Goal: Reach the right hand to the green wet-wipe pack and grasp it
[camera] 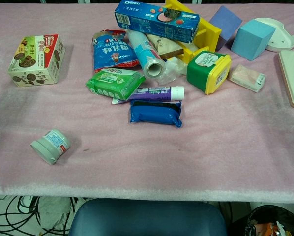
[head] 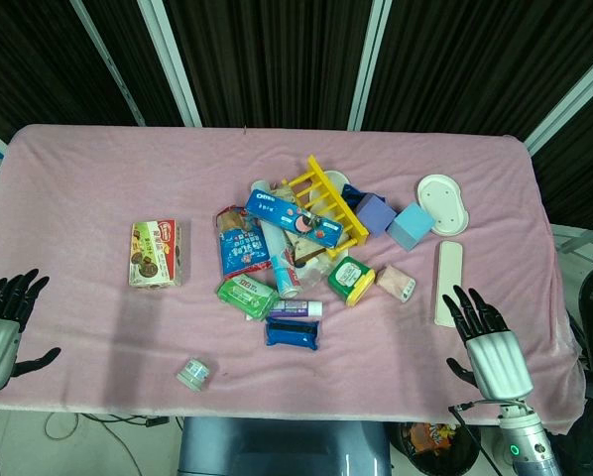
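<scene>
Right robot hand (head: 493, 342) spread, empty, at counter's (head: 78, 198) near right edge | step: reach not begun | wipe pack (head: 246, 294) at pile's left front, touching its neighbours | next: sweep left, close over pack

Oreo box (camera: 157, 20), yellow rack (head: 326, 203), small jar (camera: 50, 146), biscuit box (head: 156, 253)

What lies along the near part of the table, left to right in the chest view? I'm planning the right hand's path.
Small white jar → green wet-wipe pack → dark blue packet → green-and-yellow tub → pink soap bar.
</scene>
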